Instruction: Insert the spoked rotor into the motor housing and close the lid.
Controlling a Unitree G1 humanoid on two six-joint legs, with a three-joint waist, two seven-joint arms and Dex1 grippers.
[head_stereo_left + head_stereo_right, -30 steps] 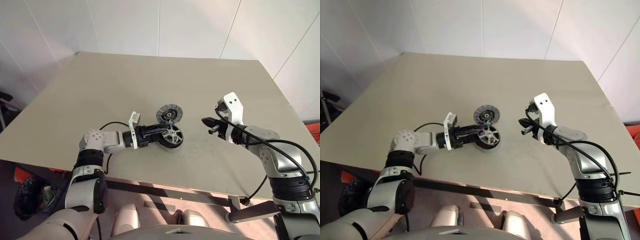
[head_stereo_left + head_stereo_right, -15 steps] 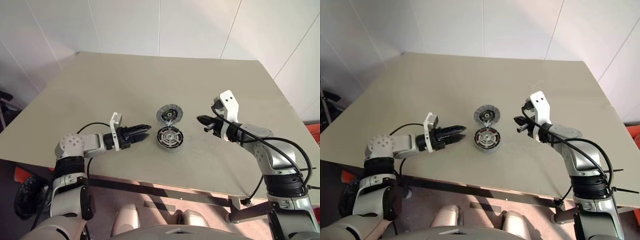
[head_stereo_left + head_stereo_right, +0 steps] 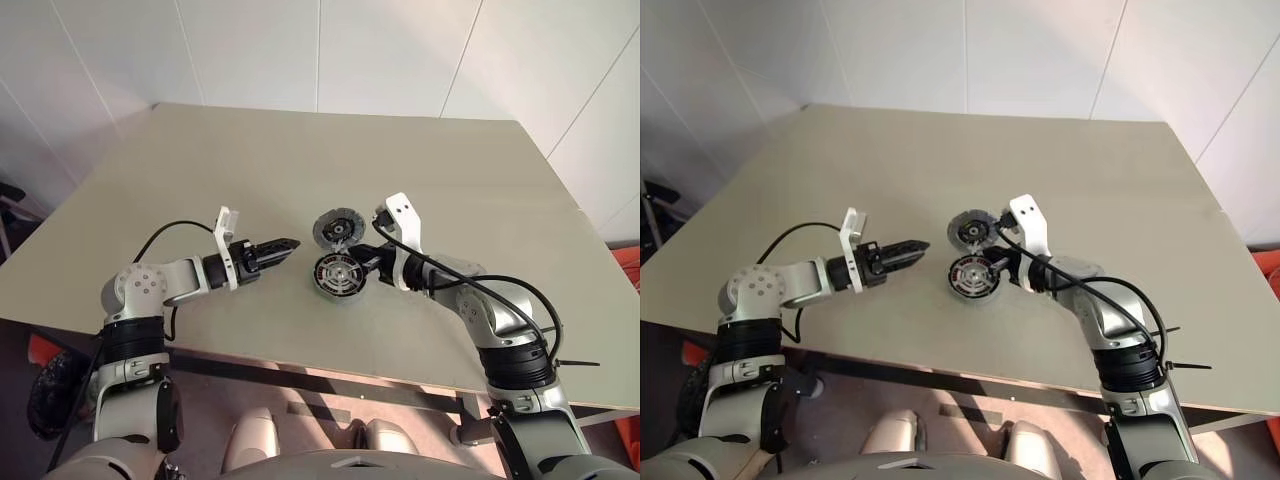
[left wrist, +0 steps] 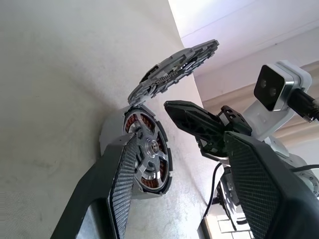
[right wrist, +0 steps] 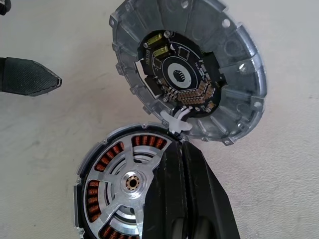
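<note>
- Two steps make up the job, and one looks done: the spoked rotor (image 5: 127, 191) sits inside the motor housing (image 3: 339, 273) on the bench (image 3: 450, 190), copper windings showing between its spokes.
- The lid (image 5: 192, 69) stands open, ribbed face and dark centre exposed, joined to the housing's far edge.
- The step in hand is judged to be closing: get under or behind the lid's free edge and swing it over about the joint, keeping the housing from sliding.
- First check the rotor lies flat; a tilted rim would likely block the lid.
- The right end effector (image 5: 182, 149), fingers pressed together, reaches in from the right, tips over the housing rim beside the joint.
- The left end effector (image 3: 283, 244) hovers just left of the housing, fingers apart, empty, pointing roughly level towards it.
</note>
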